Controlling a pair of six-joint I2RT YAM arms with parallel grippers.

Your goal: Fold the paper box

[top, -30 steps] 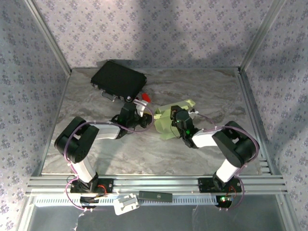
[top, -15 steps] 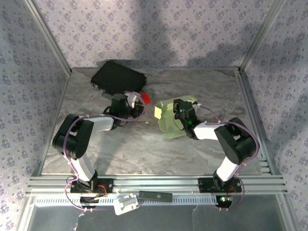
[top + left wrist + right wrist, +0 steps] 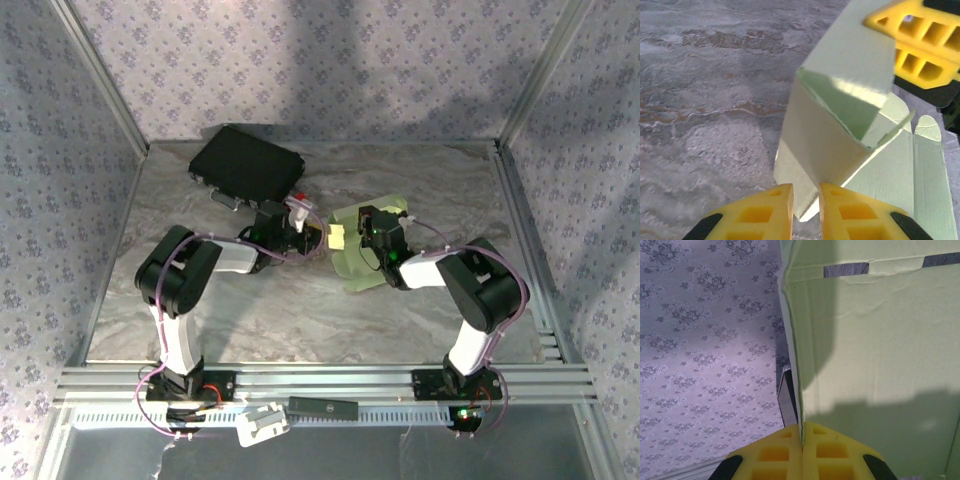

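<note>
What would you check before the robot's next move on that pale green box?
1. Right gripper clamped on the pale green cardboard paper box: ok.
2. Left gripper holding the box's near corner: cannot tell; fingers slightly apart.
3. Box opened into a hollow sleeve: not ok; panels lie open.
4. End flaps tucked in: not ok; they stick out.
5. Black rectangular case apart from the box: ok.

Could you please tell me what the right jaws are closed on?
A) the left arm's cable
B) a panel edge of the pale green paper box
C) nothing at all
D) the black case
B: in the right wrist view the right jaws are pressed together on a thin edge of the paper box, and its green panel rises from between them.
</note>
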